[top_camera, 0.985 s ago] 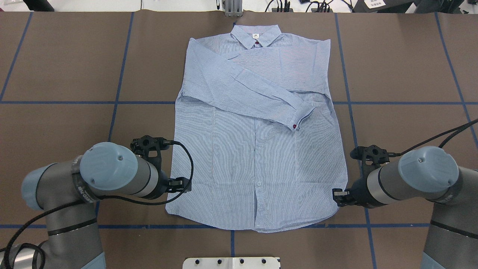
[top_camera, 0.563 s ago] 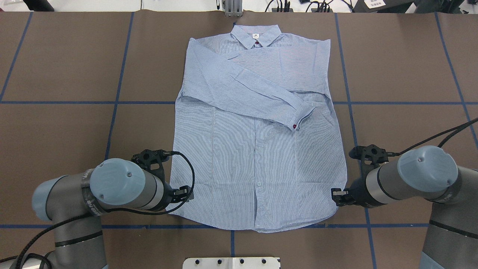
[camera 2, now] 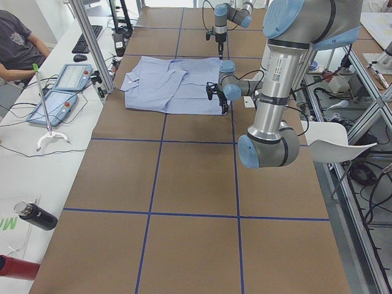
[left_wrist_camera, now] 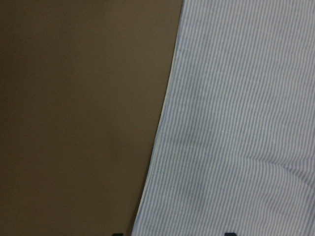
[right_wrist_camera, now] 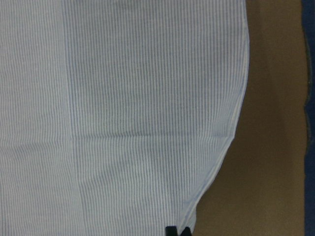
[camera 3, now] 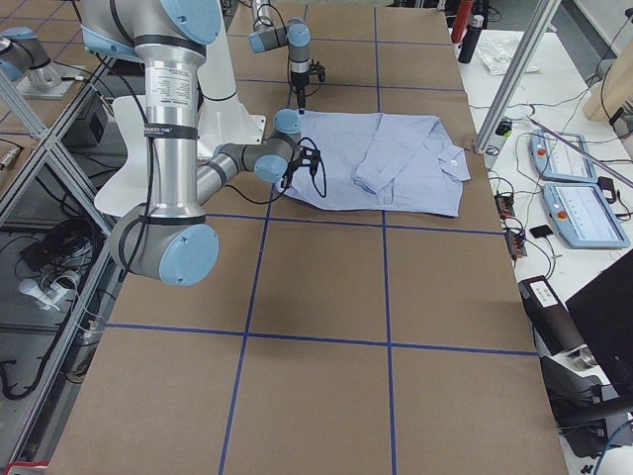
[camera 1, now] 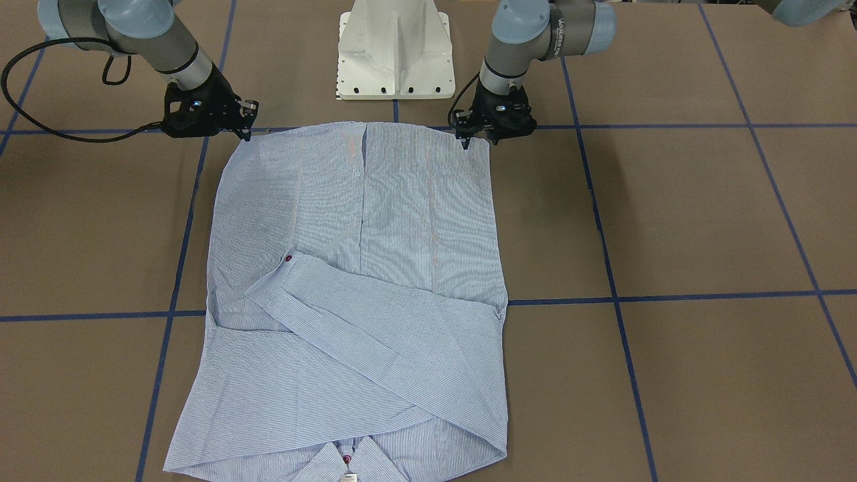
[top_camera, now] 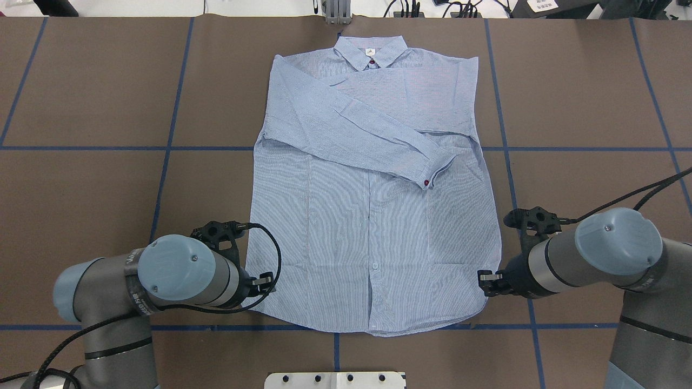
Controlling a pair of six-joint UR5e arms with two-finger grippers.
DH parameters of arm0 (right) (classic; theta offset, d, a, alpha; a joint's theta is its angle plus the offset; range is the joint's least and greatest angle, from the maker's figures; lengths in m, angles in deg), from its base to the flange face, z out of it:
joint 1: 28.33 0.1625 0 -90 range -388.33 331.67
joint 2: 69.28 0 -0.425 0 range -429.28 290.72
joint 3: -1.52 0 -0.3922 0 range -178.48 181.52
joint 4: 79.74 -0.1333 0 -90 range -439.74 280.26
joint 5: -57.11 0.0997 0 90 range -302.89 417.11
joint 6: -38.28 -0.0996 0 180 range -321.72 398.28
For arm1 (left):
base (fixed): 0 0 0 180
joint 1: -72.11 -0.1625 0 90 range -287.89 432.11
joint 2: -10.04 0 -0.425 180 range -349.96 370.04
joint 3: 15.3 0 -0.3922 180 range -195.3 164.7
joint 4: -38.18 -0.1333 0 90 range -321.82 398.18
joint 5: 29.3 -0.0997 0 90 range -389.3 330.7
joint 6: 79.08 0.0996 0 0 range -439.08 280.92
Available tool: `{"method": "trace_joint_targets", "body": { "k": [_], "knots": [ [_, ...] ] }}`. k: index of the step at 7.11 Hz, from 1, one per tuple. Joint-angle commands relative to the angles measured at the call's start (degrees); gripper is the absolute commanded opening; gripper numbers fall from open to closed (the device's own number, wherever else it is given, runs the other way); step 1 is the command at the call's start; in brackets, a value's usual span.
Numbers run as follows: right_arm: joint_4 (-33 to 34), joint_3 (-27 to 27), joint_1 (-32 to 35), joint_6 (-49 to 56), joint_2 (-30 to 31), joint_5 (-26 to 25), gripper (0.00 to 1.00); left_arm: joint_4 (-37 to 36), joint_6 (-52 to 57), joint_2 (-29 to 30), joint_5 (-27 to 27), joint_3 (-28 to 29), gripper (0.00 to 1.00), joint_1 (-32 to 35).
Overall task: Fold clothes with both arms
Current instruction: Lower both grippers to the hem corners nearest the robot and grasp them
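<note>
The light blue striped shirt (top_camera: 367,232) lies flat on the brown table with its collar at the far side and both sleeves folded across the chest. My left gripper (top_camera: 265,283) sits low at the hem's left corner. In the left wrist view its tips (left_wrist_camera: 172,234) stand wide apart and open, straddling the shirt's edge (left_wrist_camera: 236,123). My right gripper (top_camera: 483,281) is at the hem's right corner. In the right wrist view its tips (right_wrist_camera: 177,231) meet on the hem edge of the shirt (right_wrist_camera: 123,108). The front-facing view shows both grippers, left (camera 1: 469,137) and right (camera 1: 249,127), at those corners.
The white pedestal base (camera 1: 395,53) stands just behind the hem. Blue tape lines (top_camera: 167,146) grid the table. A desk with tablets (camera 2: 61,92) and a seated person (camera 2: 18,43) lie beyond the far edge, and bottles (camera 2: 37,215) stand at the table's left end.
The left arm has swung nearer to the robot and lowered its gripper towards the hem's left corner. The right gripper has crept slightly left at the right corner. The shirt has not moved.
</note>
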Motion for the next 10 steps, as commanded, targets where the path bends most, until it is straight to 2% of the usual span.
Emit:
{"method": "trace_joint_targets", "body": {
  "k": [1,10],
  "knots": [
    [0.00,0.00,0.25,0.00,-0.01,0.10,0.00,-0.03,-0.03,0.01,-0.10,1.06,0.61,-0.01],
    [0.09,-0.09,0.78,0.00,0.08,0.19,0.00,-0.20,0.14,-0.87,-0.72,0.80,0.42,-0.19]
  ]
}}
